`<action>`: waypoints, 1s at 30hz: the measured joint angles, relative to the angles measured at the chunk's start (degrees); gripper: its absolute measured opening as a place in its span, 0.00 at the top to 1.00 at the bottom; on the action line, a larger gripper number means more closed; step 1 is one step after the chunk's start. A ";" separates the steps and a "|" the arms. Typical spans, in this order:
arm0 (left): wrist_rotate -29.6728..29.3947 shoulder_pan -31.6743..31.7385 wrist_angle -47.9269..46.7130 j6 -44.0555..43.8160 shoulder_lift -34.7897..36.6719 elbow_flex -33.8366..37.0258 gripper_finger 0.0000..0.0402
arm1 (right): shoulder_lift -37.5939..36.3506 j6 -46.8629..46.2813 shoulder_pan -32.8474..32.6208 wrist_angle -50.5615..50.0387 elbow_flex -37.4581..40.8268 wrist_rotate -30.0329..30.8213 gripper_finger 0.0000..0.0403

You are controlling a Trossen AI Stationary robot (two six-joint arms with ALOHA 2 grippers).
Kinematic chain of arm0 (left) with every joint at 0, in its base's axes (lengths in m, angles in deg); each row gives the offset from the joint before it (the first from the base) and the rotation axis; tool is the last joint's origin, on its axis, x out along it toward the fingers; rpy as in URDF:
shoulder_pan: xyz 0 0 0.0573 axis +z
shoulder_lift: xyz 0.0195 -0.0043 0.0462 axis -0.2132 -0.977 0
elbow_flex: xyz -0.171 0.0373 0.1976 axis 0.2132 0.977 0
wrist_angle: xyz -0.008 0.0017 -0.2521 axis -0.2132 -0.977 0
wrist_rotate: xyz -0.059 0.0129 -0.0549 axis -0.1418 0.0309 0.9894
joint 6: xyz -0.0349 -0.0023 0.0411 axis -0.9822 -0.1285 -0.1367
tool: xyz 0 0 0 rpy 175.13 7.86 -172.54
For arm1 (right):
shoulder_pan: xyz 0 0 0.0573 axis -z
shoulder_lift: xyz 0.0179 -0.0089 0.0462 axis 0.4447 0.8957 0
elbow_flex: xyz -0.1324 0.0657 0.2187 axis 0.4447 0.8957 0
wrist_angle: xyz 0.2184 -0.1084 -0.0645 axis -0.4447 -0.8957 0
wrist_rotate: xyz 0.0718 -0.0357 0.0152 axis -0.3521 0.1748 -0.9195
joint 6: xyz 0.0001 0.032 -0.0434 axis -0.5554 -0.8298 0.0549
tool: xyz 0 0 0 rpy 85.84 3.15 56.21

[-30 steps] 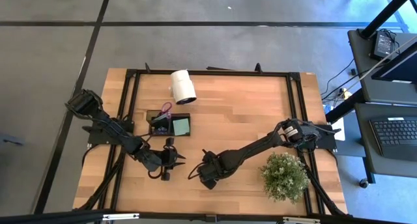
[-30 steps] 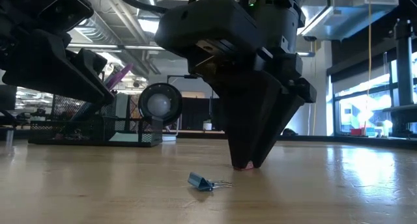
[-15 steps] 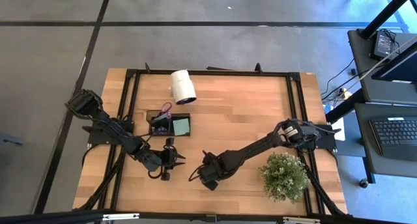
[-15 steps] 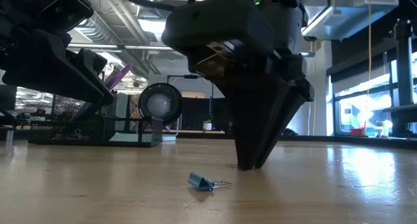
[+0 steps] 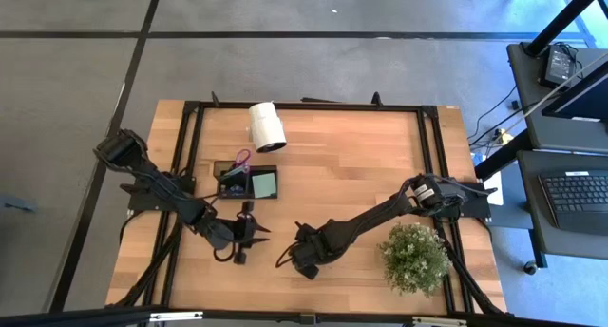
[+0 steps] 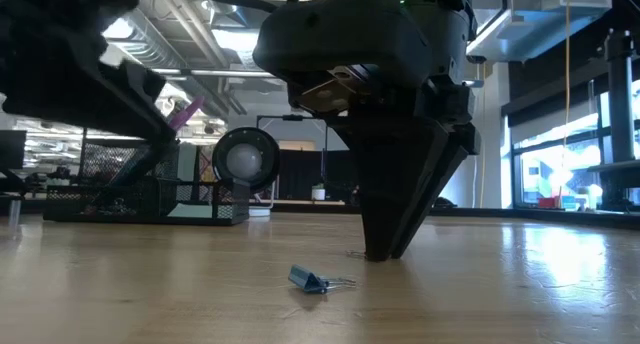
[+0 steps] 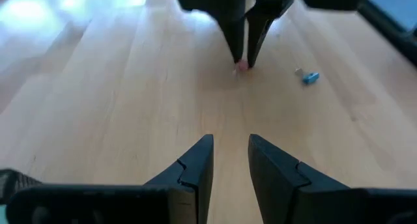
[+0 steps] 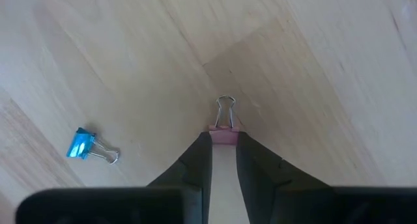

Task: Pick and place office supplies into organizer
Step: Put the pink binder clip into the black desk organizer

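Pink clip (image 8: pixel 223 134) pinched in right tool (image 8: pixel 223 146).

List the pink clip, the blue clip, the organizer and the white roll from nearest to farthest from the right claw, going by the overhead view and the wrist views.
1. Pink clip: pinched between the right claw fingers.
2. Blue clip: on the wood just beside that claw.
3. Organizer: toward the table's left rear.
4. White roll: beyond the organizer, near the far edge.
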 joint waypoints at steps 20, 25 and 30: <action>1.99 -5.29 -1.41 0.16 13.80 0.00 0.77 | -1.95 3.09 0.17 1.27 0.28 3.27 0.85; 1.64 -5.33 -1.14 2.81 16.66 0.00 0.77 | -1.97 3.36 0.30 2.12 0.26 3.58 0.85; 1.57 -5.31 -0.93 4.14 19.39 0.00 0.77 | -2.01 7.30 1.46 9.12 0.18 4.47 0.84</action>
